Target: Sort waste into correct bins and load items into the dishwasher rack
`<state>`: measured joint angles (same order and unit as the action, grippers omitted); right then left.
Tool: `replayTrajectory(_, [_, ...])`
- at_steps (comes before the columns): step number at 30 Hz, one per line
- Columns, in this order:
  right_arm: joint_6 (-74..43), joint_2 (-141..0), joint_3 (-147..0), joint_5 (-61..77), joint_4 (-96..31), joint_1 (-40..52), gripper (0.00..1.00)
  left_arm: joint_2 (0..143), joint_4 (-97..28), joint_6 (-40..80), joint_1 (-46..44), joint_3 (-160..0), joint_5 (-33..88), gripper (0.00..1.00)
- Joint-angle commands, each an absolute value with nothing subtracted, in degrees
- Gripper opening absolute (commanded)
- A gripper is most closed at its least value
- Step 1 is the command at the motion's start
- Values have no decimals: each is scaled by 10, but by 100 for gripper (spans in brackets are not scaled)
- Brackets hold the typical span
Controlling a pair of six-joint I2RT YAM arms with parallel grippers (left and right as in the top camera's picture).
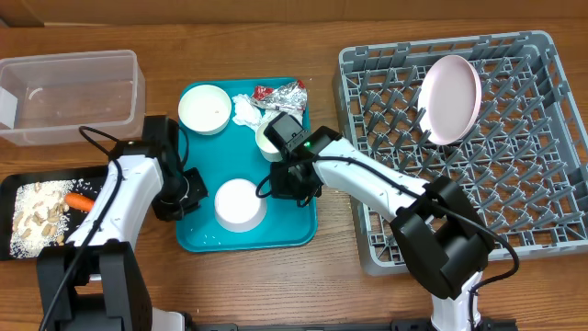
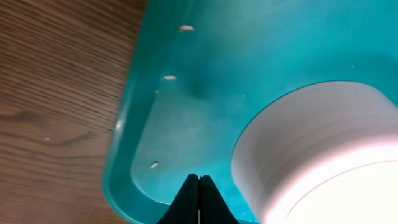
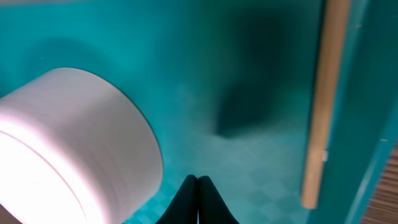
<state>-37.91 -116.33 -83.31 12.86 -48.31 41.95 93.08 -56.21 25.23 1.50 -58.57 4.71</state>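
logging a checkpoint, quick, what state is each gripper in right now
left gripper: closed, holding nothing
right gripper: closed, holding nothing

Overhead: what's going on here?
Both arms are down over the teal tray, with the left gripper and right gripper shut and empty on either side of a white bowl. The plate stands in the rack. The carrot and food bits lie in the black tray. The other bowl, cup, napkin and foil wrapper are on the teal tray.

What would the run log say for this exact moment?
left gripper: shut, empty | right gripper: shut, empty | plate: in rack | carrot: in black tray
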Motion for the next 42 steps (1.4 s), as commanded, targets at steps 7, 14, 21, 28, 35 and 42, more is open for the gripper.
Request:
replayTrajectory(7, [-446, -1168, -806, 122, -440, 465, 4, 955, -519, 284, 10, -555, 54, 4])
replayTrajectory(14, [-467, -1168, -806, 89, -443, 479, 4, 955, -509, 284, 10, -555, 56, 4])
replayTrajectory(21, [-487, -1168, -806, 76, -473, 479, 4, 955, -502, 286, 9, -555, 60, 4])
replayTrajectory(28, [-500, -1168, -806, 71, -473, 485, 4, 955, -495, 298, -14, -555, 60, 4])
replayTrajectory(35, [-510, -1168, -806, 71, -462, 502, 4, 955, -485, 305, -41, -551, 58, 4])
replayTrajectory(42, [-510, -1168, -806, 71, -455, 509, 4, 955, -473, 311, -42, -539, 58, 4])
